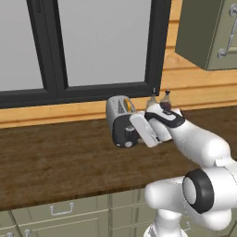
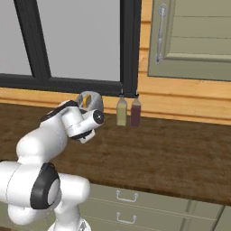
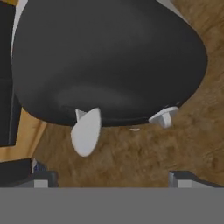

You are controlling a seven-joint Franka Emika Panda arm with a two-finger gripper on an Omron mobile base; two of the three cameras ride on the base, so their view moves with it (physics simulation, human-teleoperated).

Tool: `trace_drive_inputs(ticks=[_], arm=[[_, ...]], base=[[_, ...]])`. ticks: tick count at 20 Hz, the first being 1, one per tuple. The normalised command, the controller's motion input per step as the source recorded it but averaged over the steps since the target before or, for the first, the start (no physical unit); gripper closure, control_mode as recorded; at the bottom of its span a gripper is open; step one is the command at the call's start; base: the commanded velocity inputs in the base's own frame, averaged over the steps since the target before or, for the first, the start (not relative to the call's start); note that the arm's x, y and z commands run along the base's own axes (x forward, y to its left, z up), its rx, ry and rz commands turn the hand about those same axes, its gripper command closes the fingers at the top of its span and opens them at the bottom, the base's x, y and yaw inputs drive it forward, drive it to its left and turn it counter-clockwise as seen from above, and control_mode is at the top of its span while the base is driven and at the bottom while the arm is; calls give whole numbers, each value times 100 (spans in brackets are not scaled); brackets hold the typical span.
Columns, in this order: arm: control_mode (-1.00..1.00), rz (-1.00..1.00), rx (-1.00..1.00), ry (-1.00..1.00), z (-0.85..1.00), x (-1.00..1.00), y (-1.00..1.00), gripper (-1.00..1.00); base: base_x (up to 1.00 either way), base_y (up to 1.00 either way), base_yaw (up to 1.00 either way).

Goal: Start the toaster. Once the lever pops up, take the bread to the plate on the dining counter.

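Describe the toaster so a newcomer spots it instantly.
Find the big dark-framed window; below it runs a wood counter. The toaster stands on it under the window's right corner, left of two small bottles. It is the rounded silver-grey appliance with a black end panel and a round knob, bread in its slot.

The toaster (image 1: 119,121) stands on the counter (image 1: 55,157), near its back edge, below the window (image 1: 83,46). Two bottles (image 2: 128,112) stand side by side to its right. The end effector (image 1: 139,134) is just before the toaster's end panel.
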Motion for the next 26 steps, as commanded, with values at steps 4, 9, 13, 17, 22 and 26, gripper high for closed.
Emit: trace_drive_inputs(ticks=[4, 9, 13, 17, 22, 26], arm=[[-100, 0, 2, 0, -11, 59, 0, -100], [-100, -1, 0, 0, -7, 26, 0, -100], [-100, -2, 0, 0, -29, 15, 0, -100], [-100, -1, -1, -2, -46, -3, 0, -100], [-100, -3, -8, -4, -65, -36, 0, -100], [-100, -3, -6, 0, -49, -23, 0, -100]], base=[[0, 0, 0], [0, 0, 0], [0, 0, 0], [0, 0, 0], [0, 0, 0], [0, 0, 0]])
